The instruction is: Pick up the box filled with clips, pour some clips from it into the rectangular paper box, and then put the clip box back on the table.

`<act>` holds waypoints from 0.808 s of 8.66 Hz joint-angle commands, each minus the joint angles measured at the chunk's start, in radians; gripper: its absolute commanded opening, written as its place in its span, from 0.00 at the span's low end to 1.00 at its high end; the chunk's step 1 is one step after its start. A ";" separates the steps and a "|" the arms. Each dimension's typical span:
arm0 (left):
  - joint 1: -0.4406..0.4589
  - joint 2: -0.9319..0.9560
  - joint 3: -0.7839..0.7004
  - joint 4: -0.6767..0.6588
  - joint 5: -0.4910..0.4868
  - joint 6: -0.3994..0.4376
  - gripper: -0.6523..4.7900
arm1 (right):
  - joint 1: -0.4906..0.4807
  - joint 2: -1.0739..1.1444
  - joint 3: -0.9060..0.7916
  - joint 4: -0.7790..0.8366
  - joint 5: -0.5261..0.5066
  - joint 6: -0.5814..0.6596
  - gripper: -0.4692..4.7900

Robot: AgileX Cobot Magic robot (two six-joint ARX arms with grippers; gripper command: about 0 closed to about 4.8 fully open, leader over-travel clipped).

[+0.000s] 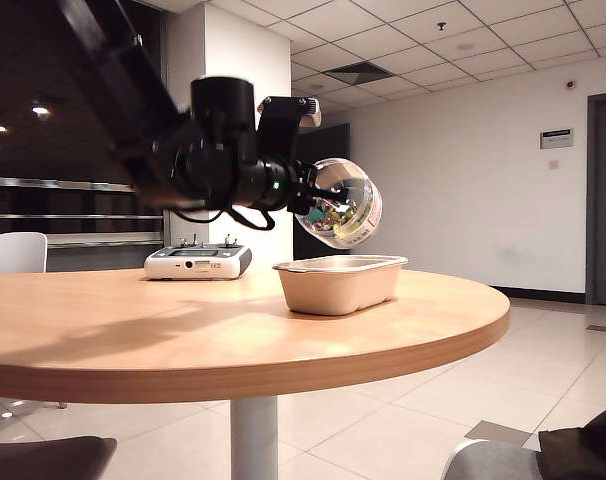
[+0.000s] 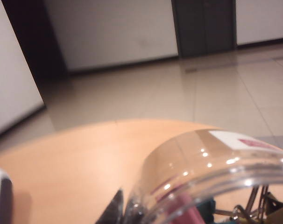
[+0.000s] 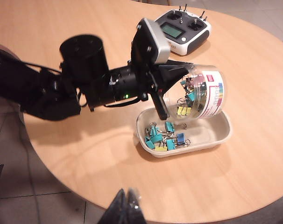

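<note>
The jar (image 3: pixel 197 93) hangs in the air over the tray (image 3: pixel 216 135), tipped onto its side, its label facing out. The left gripper (image 3: pixel 167 91) is clamped on it; one black finger (image 3: pixel 159 100) runs down across the jar's near end, and the other finger reaches over the upper part of that end. Clips (image 3: pixel 187 100) show through the clear wall, bunched low in the jar. More clips (image 3: pixel 165 139) lie loose in one end of the tray — teal, yellow, one blue.

From the side, the jar (image 1: pixel 343 205) sits just above the tray's rim (image 1: pixel 340 265), apart from it, and the tray's wall hides what is inside. The left wrist camera sees only a blurred arc of the jar (image 2: pixel 202 163), cut off by the frame, with the table (image 2: pixel 71 168) beyond.

The right gripper (image 3: pixel 127 207) hovers off the table's near edge, well apart from the tray; only its dark tips show — together, holding nothing. A remote (image 3: pixel 183 30) rests on the table's far side.
</note>
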 commanded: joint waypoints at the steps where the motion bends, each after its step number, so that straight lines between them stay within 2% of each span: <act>1: -0.038 0.140 -0.001 0.495 0.011 0.580 0.11 | 0.002 -0.005 -0.026 -0.005 0.005 -0.023 0.09; 2: -0.038 0.140 0.000 0.499 0.058 0.644 0.11 | 0.002 -0.005 -0.027 -0.010 0.050 -0.029 0.09; 3: -0.038 0.140 0.000 0.498 0.143 0.838 0.11 | 0.002 -0.005 -0.027 -0.020 0.050 -0.051 0.09; 4: -0.036 0.140 0.000 0.498 0.204 0.901 0.11 | 0.002 -0.005 -0.027 -0.019 0.050 -0.051 0.09; 5: -0.036 0.139 0.000 0.497 0.210 0.985 0.11 | 0.002 -0.005 -0.027 -0.020 0.050 -0.051 0.09; 6: -0.026 0.139 0.002 0.486 0.211 1.020 0.11 | 0.002 -0.005 -0.028 -0.021 0.049 -0.051 0.09; 7: -0.005 0.107 0.005 0.429 0.256 1.156 0.11 | 0.002 -0.005 -0.056 -0.012 0.048 -0.051 0.09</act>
